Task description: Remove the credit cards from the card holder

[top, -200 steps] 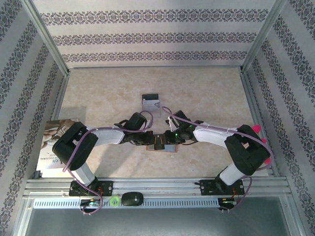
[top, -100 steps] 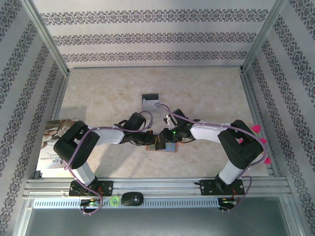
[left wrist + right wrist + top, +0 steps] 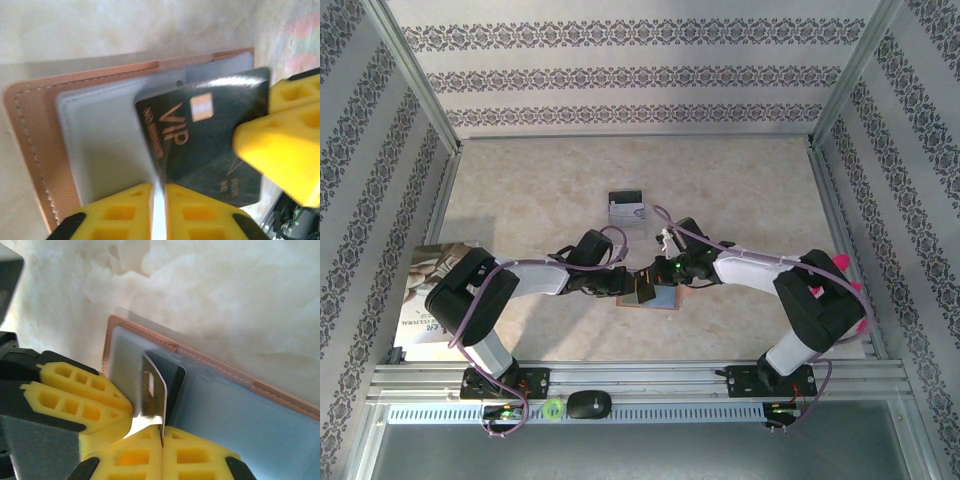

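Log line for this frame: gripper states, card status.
left gripper: shut on card holder sleeve | right gripper: shut on black VIP card | card: partly out | holder: open

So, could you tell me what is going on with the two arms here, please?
Both arms meet over the card holder, which lies open on the table. The left end effector is shut on the edge of its blue-grey inner panel, while the right end effector pinches a black VIP card. The card is tilted and partly out of its pocket.

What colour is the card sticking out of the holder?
The card is black with gold lettering; clearest in left wrist view.
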Motion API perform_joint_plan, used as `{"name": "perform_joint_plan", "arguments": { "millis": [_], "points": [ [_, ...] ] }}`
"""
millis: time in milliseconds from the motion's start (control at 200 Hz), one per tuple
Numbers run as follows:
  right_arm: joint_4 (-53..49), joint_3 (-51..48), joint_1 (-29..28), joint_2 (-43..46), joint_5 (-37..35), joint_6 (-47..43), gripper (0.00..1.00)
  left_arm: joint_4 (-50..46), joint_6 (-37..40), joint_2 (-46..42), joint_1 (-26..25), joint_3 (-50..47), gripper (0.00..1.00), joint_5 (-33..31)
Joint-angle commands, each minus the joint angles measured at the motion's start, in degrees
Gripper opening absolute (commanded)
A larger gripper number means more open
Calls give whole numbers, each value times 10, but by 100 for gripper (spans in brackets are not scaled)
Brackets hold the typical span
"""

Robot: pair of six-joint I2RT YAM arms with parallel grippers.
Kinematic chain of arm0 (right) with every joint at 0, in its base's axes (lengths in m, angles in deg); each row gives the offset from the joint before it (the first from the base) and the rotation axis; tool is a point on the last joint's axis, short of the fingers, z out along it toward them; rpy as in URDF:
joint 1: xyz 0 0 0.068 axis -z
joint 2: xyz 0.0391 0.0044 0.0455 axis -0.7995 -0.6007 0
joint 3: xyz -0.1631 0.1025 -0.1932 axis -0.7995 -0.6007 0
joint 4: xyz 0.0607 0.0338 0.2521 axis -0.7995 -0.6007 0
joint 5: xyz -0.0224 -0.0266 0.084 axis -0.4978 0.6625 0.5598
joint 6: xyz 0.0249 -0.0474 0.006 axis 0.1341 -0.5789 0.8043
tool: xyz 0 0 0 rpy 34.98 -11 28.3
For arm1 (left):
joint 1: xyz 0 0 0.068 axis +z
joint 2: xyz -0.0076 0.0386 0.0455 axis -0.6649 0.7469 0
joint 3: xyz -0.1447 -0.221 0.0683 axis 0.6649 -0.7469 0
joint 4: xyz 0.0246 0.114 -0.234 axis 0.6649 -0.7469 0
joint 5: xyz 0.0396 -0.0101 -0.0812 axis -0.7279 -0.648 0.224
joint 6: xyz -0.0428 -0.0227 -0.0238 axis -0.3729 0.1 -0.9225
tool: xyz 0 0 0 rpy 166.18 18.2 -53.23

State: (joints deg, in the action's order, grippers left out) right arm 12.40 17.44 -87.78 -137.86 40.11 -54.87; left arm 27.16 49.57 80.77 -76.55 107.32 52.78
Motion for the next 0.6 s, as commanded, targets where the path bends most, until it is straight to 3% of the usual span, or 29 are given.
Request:
{"name": "perform_joint_plan", "arguments": {
  "millis": [0, 110, 310, 595],
  "points": [
    [-32, -12, 7, 27, -28, -15, 0, -24, -3, -5, 15, -24, 21, -25],
    [-55, -9, 8, 52, -33, -24, 0, -15, -5, -8, 20, -29, 27, -19],
    [-119, 35, 8, 99, -60, -81, 0, 8, -14, -47, 25, -28, 47, -3],
    [-211, 194, 7, 89, -100, -227, 0, -36, -4, -161, 50, -29, 64, -33]
  ]
}}
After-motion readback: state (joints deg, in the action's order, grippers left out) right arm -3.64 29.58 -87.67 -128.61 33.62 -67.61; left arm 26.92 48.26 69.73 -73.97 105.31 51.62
